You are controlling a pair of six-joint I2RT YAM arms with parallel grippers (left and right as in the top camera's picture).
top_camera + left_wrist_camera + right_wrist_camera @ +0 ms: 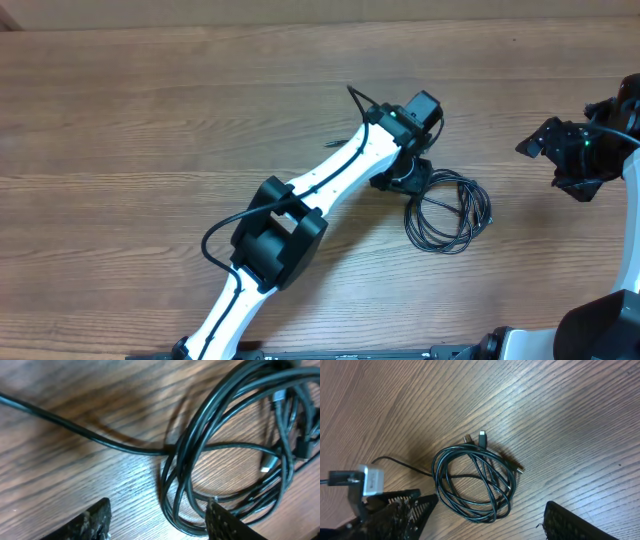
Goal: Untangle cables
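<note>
the cables (170, 485) lie coiled on the wooden table (150, 120), right of centre. the left gripper (160, 525) sits at the coil's left edge, fingers spread astride its strands. the right gripper (491, 504) hangs farther right, gaping, holding nothing.

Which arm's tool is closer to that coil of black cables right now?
Left. The left tool hangs open right over the edge of the coil; the right tool is off to one side, well apart.

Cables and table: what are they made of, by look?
Cables: likely rubber or PVC jacket, black, slight sheen, bending in soft loops. Plug tip: pale, probably metal. Table: wood or wood-look laminate, visible grain, matte; can't tell which.
</note>
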